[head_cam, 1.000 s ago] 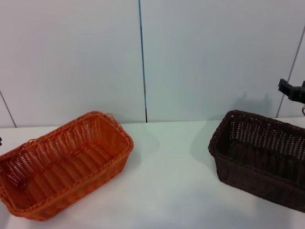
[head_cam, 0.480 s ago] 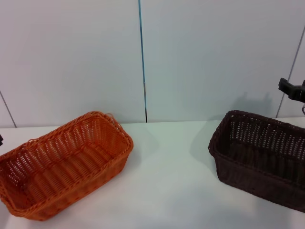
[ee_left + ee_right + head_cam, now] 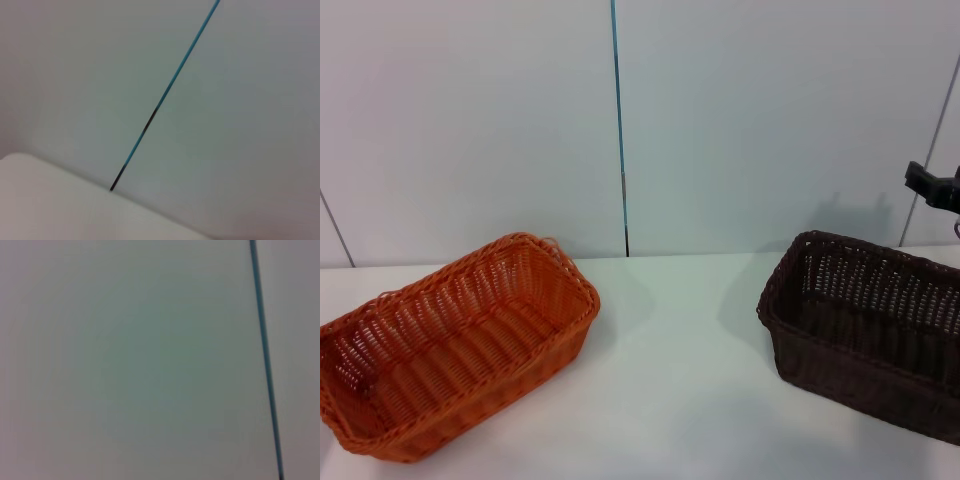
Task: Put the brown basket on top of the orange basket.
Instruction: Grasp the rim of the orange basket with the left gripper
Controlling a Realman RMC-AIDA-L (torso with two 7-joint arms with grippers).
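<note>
1. head view: the brown basket (image 3: 865,330) sits upright on the white table (image 3: 670,400) at the right side, its far right end running out of frame.
2. the orange basket (image 3: 455,345) sits upright on the same table at the left, turned at an angle so one short end points toward the far wall (image 3: 740,120) and the other toward the near left corner.
3. the two baskets are well apart, with bare tabletop between them; both look empty inside.
4. the right gripper (image 3: 935,187) shows only as a small dark part at the right edge, above and behind the brown basket and not touching it; whether its fingers are parted or together cannot be told.
5. the left gripper does not appear in any view.
6. the left wrist view shows the wall, a thin blue seam (image 3: 165,95) and a strip of table edge.
7. the right wrist view shows only the wall and the seam.
</note>
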